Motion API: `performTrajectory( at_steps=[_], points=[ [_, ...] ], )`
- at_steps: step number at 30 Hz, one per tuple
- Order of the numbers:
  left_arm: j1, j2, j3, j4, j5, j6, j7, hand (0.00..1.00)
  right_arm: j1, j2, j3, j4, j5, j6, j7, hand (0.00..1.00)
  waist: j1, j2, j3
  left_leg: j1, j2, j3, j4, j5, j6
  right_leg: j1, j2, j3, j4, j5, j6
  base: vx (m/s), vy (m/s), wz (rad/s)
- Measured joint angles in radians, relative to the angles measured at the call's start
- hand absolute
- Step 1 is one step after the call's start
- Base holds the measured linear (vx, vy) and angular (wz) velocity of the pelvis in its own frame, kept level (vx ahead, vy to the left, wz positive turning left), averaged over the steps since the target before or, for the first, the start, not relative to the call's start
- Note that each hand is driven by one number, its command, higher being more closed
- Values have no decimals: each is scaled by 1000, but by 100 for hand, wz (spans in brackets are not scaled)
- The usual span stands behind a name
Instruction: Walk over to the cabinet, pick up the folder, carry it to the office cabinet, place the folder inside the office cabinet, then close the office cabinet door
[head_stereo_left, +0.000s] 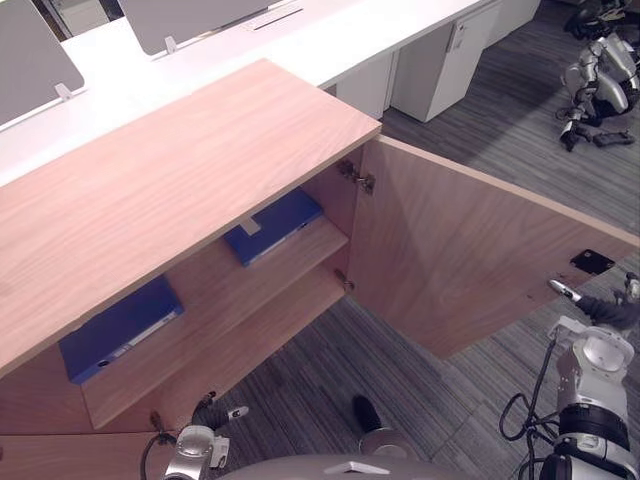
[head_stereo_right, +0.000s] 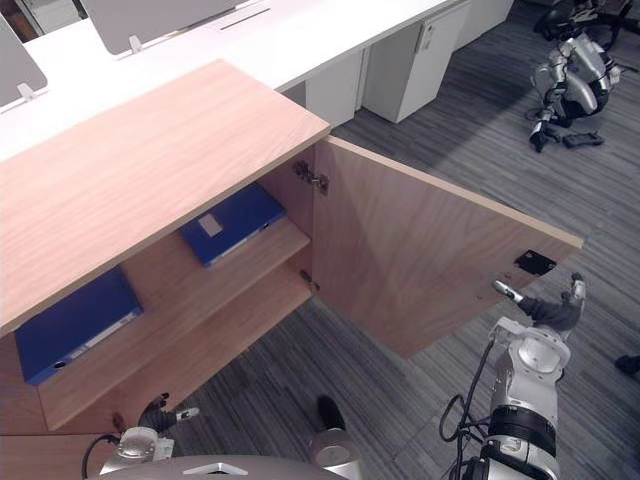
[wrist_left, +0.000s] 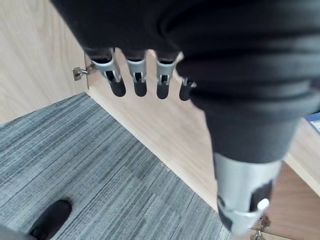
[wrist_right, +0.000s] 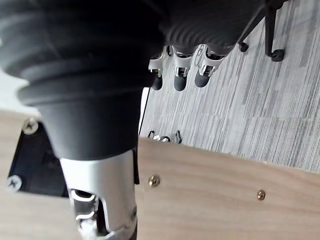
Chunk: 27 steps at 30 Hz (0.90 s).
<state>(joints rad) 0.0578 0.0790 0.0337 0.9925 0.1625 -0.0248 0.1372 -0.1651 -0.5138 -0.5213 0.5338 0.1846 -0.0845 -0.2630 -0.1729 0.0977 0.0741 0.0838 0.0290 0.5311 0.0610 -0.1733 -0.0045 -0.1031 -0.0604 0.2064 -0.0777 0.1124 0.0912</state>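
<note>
No text to read anywhere. On the shelf (head_stereo_right: 170, 285), the right-hand blue folder (head_stereo_right: 240, 215) carries a small pale label (head_stereo_right: 209, 225), too small to make out. The left-hand blue folder (head_stereo_right: 65, 322) shows a white spine strip (head_stereo_right: 97, 340), also illegible.

in the cabinet (head_stereo_left: 170, 180), left folder (head_stereo_left: 120, 330) and right folder (head_stereo_left: 275, 227) lie apart on one shelf (head_stereo_left: 215, 300), door (head_stereo_left: 470, 260) at right.

White desk (head_stereo_left: 330, 40); second robot (head_stereo_left: 598, 85) on grey carpet (head_stereo_left: 330, 370).
</note>
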Motion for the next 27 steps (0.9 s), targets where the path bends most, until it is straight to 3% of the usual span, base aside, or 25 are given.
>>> performTrajectory(
  at_steps=[17,27],
  points=[
    [13,2,-19,0,41,-13,0,0,-47,-6,113,20,-35,-1,0,0,-13,-2,2,-8,-2,-12,0,3,5,-7,-5,-7,-5,9,12,-47,-51,0],
    [-15,4,-19,0,80,-12,0,0,177,208,161,-343,-75,-1,3,0,-33,-39,24,9,1,24,3,6,2,-11,10,33,-9,25,14,-66,-61,-13]
  ],
)
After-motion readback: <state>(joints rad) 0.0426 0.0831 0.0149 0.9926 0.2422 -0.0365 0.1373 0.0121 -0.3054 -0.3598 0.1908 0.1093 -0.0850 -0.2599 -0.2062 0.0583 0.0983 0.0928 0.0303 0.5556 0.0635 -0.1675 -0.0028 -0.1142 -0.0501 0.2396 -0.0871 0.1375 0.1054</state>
